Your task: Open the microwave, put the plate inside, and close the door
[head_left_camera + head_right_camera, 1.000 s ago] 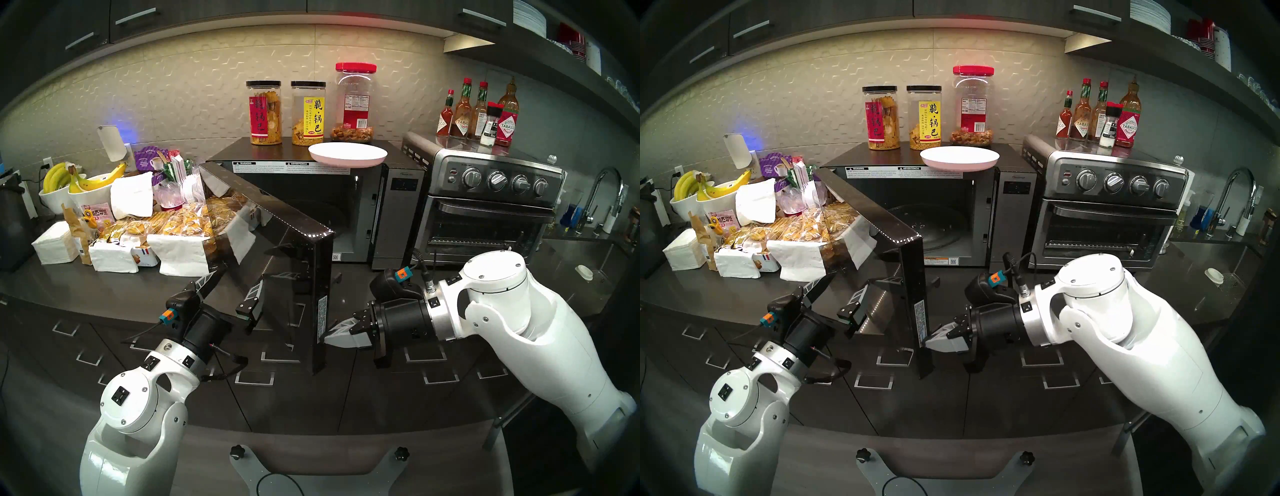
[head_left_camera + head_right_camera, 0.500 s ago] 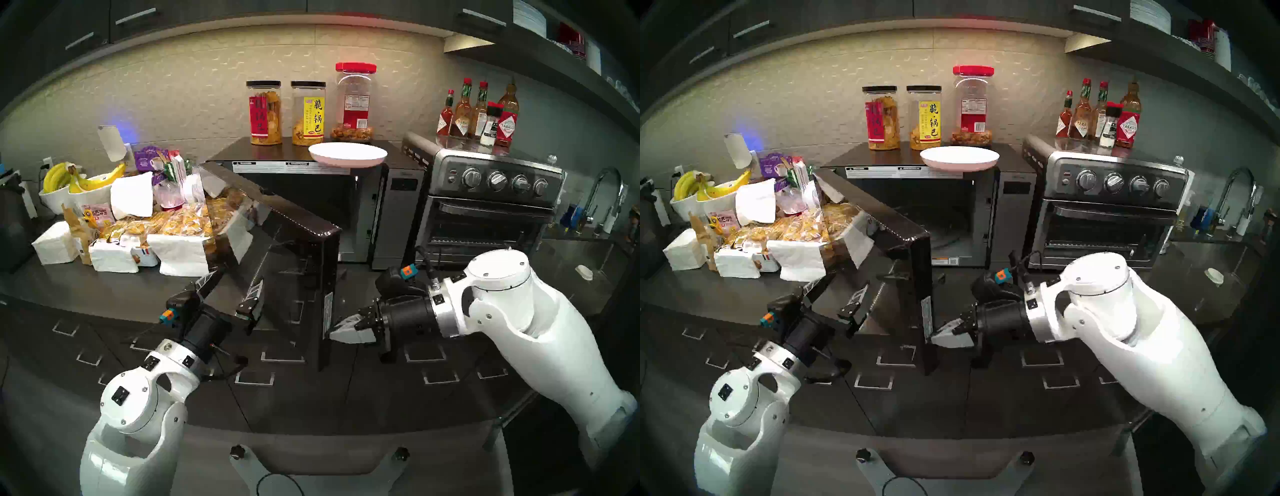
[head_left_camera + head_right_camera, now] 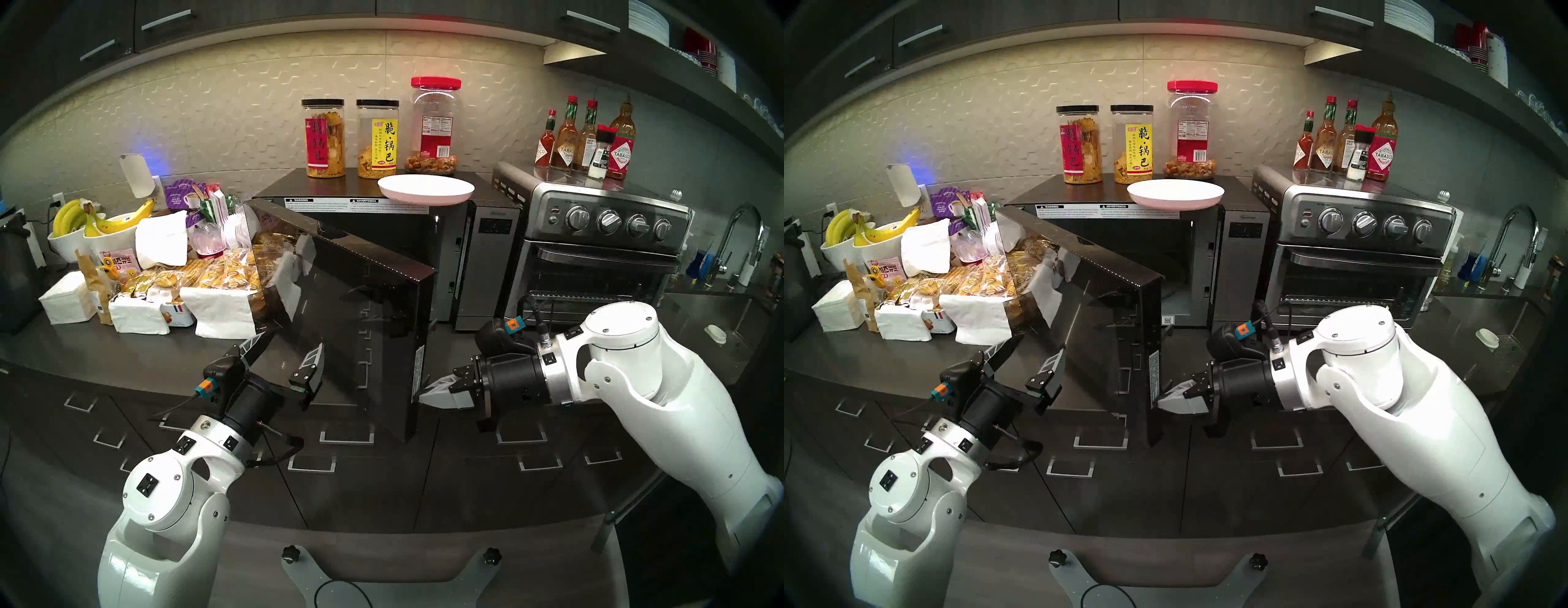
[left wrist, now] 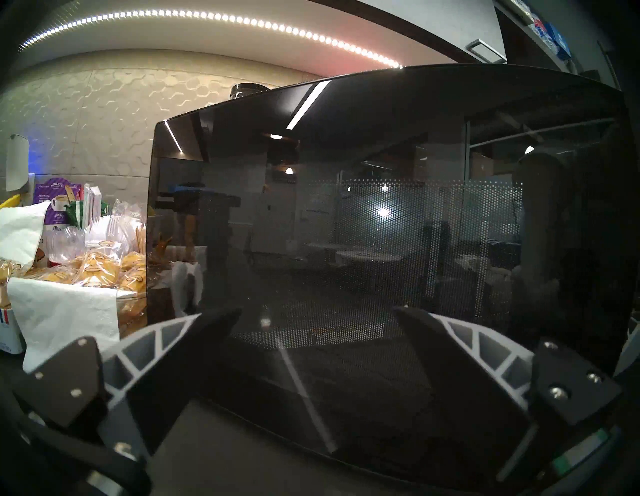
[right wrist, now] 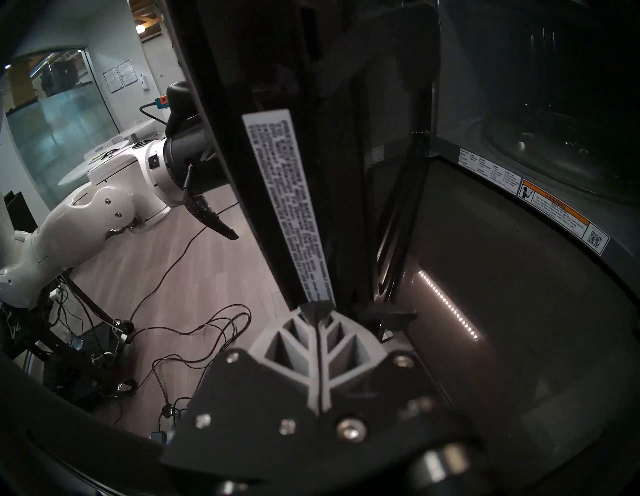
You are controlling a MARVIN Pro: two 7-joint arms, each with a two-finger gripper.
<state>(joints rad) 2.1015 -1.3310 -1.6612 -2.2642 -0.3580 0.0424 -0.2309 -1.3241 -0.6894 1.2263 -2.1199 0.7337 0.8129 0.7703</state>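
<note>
We saw that the wide glossy black glass door had swung back toward the large black boxy microwave over the last second: its free edge, which had stood out over the counter front, now sat further right and hid most of the cavity. Our right gripper, jaws pressed together with nothing between them, had followed that edge rightward, its tips at or just beside the edge's white label strip. We judged this a setback or a slip, because the round shallow white plate still lay on top of the microwave, overhanging the front lip, not inside.

The door stood upright on its left hinge, its long axis running from the hinge at upper left out toward us and to the right, glass face turned to our left gripper. That gripper hung with jaws spread wide and empty, just before the glass, whether touching we could not tell.
</note>
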